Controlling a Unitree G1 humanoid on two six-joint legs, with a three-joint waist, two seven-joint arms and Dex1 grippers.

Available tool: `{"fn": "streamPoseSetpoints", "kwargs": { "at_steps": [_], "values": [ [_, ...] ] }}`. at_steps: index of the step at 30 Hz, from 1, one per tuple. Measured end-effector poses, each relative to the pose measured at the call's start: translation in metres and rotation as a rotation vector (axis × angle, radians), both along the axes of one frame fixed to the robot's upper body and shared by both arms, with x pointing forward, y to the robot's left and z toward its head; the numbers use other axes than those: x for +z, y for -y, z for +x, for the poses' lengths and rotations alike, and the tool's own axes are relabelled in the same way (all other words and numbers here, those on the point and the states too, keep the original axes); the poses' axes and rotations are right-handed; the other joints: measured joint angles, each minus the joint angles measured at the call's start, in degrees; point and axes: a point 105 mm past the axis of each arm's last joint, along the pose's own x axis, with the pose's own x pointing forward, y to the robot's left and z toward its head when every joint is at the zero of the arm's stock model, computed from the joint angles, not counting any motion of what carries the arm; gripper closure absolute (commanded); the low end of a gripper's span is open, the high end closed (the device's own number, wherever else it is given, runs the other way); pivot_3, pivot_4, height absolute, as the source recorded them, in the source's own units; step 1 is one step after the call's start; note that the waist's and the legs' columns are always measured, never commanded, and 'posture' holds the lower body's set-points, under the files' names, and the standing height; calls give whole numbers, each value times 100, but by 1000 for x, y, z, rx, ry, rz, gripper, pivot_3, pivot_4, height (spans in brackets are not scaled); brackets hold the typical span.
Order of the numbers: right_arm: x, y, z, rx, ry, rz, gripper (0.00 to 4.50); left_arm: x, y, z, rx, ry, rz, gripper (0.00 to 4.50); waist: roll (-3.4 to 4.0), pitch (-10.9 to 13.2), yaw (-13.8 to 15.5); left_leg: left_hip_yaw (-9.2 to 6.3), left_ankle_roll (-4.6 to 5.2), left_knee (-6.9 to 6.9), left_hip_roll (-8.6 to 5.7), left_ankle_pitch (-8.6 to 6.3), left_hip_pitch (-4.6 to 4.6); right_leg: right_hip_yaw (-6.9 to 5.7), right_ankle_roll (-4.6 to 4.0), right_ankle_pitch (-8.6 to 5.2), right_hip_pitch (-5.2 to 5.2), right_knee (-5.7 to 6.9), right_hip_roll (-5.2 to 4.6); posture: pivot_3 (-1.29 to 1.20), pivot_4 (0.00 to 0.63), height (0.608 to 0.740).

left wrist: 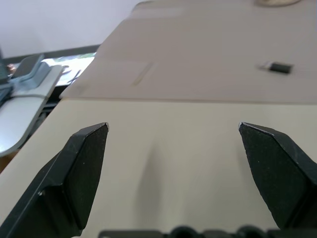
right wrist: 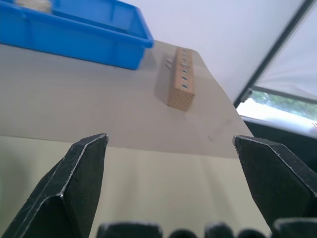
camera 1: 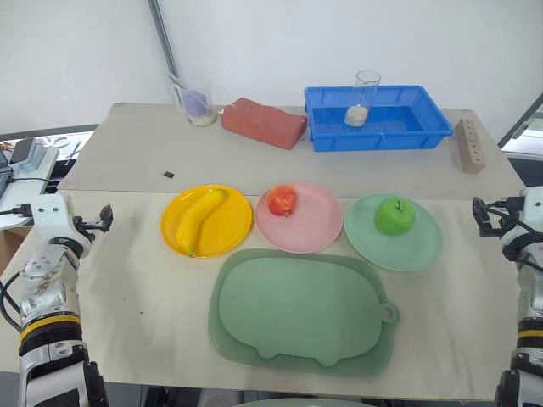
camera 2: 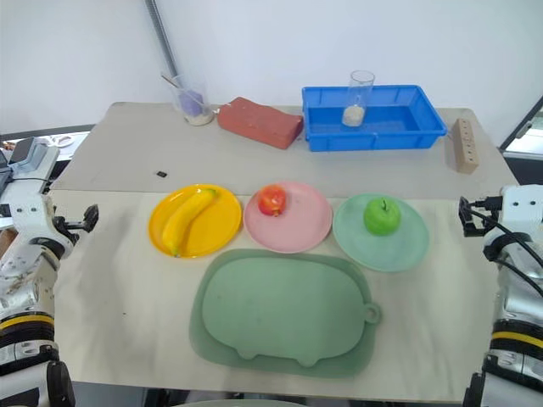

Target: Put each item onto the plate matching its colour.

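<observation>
Both jaw pairs stand wide apart and empty: the left gripper (camera 1: 93,222) just inside the table's left edge, the right gripper (camera 1: 490,212) just inside its right. Between them, the long curved yellow toy banana (camera 1: 199,219) lies diagonally on the round yellow-orange plastic plate (camera 1: 235,233), the round red-orange toy fruit (camera 1: 282,200) on the pale pink plate (camera 1: 314,227), the bright green toy apple (camera 1: 394,216) on the mint plate (camera 1: 420,246). Every item seems matched, so no reach looks needed; banana lies nearer the left arm, apple nearer the right

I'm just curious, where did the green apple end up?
In the head view, the apple sits on the mint plate, the rightmost of three plates, beside the pink plate and behind the green tray.
</observation>
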Motion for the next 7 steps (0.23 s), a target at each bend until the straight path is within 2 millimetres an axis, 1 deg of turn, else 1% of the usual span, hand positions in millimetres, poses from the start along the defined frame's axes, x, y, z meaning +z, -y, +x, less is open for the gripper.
{"fn": "streamPoseSetpoints", "kwargs": {
  "at_steps": [4, 7],
  "values": [
    [-21, 4, 2, -86, 2, 42, 35, -17, 11, 3, 33, 0, -47, 0, 0, -1, -16, -1, -8, -12, 0, 6, -7, 1, -1, 1, 0, 4, 1, 0, 150, 740],
    [-27, 10, 0, -129, -2, 39, 35, -16, 11, 4, 42, 10, -54, 0, 0, -2, -28, 0, -9, -13, 0, 6, -3, 2, -1, 1, 2, 5, 1, 0, 150, 740]
  ]
}}
